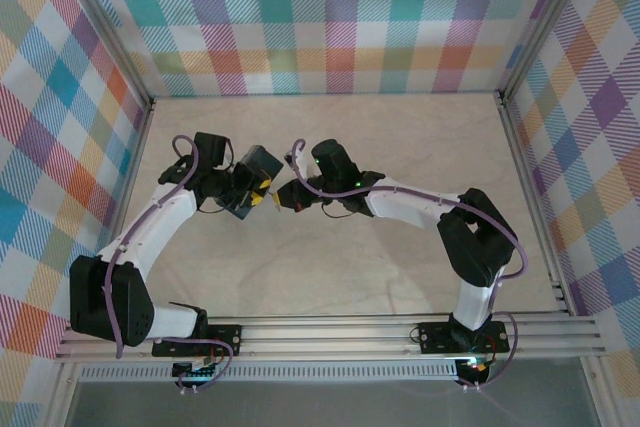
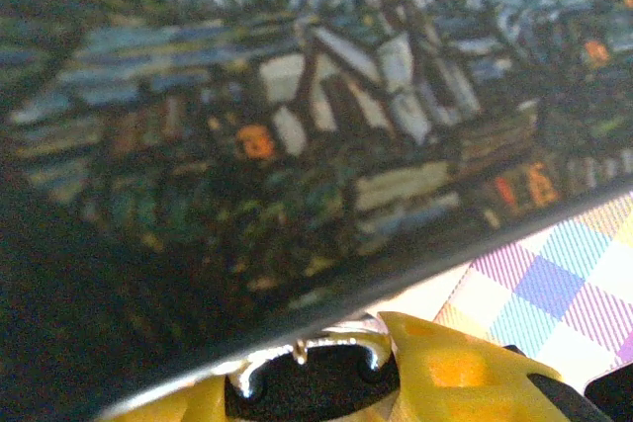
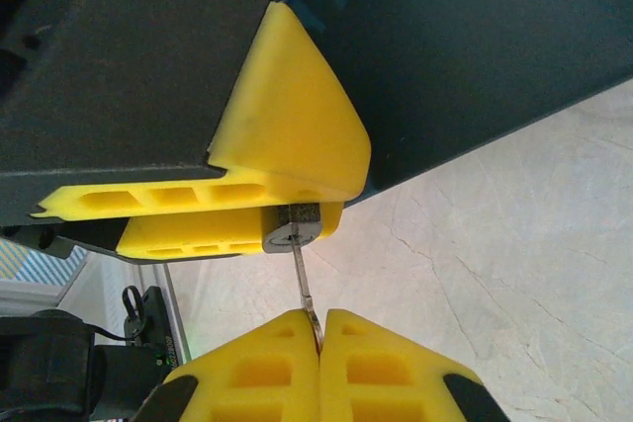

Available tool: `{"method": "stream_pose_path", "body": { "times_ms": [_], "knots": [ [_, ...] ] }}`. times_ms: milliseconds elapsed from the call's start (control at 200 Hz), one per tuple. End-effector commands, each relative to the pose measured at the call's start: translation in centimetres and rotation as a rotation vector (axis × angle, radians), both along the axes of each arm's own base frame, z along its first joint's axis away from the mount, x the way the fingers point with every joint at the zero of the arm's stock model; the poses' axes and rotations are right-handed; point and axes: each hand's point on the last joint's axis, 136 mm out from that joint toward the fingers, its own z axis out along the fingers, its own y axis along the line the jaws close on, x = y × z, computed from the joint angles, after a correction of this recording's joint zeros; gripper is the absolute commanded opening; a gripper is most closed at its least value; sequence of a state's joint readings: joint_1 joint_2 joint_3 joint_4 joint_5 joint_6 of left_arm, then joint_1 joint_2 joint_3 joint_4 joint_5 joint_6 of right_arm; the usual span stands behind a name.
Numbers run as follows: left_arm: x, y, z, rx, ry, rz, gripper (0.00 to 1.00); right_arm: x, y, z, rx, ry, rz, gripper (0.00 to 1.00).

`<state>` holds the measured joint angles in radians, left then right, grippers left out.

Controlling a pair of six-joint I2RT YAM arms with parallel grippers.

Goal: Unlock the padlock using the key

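Padlock (image 3: pixel 294 227) is clamped in the left tool (image 3: pixel 316 207), the key (image 3: pixel 305 289) pinched by the right tool (image 3: pixel 319 343) appears entered, and turning is judged outstanding.

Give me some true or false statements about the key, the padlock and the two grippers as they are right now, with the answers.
1. The right gripper is shut on the key. True.
2. The key lies loose, with no gripper touching it. False: it is pinched in the right gripper, and its tip is at the bottom of the padlock.
3. The left gripper clamps the padlock between its yellow fingers. True.
4. The padlock sits on top of the dark blue box. False: it is held in the left gripper, beside the box.
5. The two grippers are far apart. False: they meet almost tip to tip over the middle of the table.
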<state>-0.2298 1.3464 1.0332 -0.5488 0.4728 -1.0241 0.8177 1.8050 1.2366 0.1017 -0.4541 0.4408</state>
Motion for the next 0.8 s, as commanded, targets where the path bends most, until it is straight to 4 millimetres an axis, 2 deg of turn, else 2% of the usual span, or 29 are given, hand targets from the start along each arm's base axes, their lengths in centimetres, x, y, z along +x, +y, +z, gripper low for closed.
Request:
{"method": "stream_pose_path", "body": {
  "times_ms": [0,120,195,365,445,510,590,670,800],
  "knots": [
    [-1.7,-3.1,1.0,-0.06,0.01,-0.132,0.0,0.1,2.4,6.5,0.19,-0.136,0.073,0.0],
    [-1.5,-3.5,1.2,-0.105,0.005,-0.113,0.0,-0.6,3.2,9.1,0.271,-0.152,0.13,0.0],
    [-1.1,-3.8,1.6,-0.134,-0.009,-0.101,0.0,-1.2,3.7,10.0,0.326,-0.13,0.172,0.0],
    [-0.7,-4.2,2.8,-0.169,-0.035,-0.103,0.0,-0.9,3.8,8.7,0.335,-0.086,0.162,0.0],
    [-0.9,-4.2,3.3,-0.163,-0.045,-0.111,0.0,-0.1,3.8,7.6,0.324,-0.077,0.145,0.0],
    [-1.1,-4.1,3.5,-0.157,-0.046,-0.116,0.0,0.7,3.7,7.5,0.336,-0.078,0.134,0.0],
    [-1.3,-3.5,3.3,-0.136,-0.041,-0.097,0.0,0.9,4.0,8.3,0.368,-0.094,0.145,0.11],
    [-1.1,-1.9,3.0,-0.086,-0.039,-0.042,0.0,0.6,3.9,8.8,0.382,-0.082,0.157,0.23],
    [-0.2,1.9,2.4,-0.015,-0.032,0.079,0.0,0.1,2.3,6.9,0.34,-0.041,0.126,0.35]
  ]
}}
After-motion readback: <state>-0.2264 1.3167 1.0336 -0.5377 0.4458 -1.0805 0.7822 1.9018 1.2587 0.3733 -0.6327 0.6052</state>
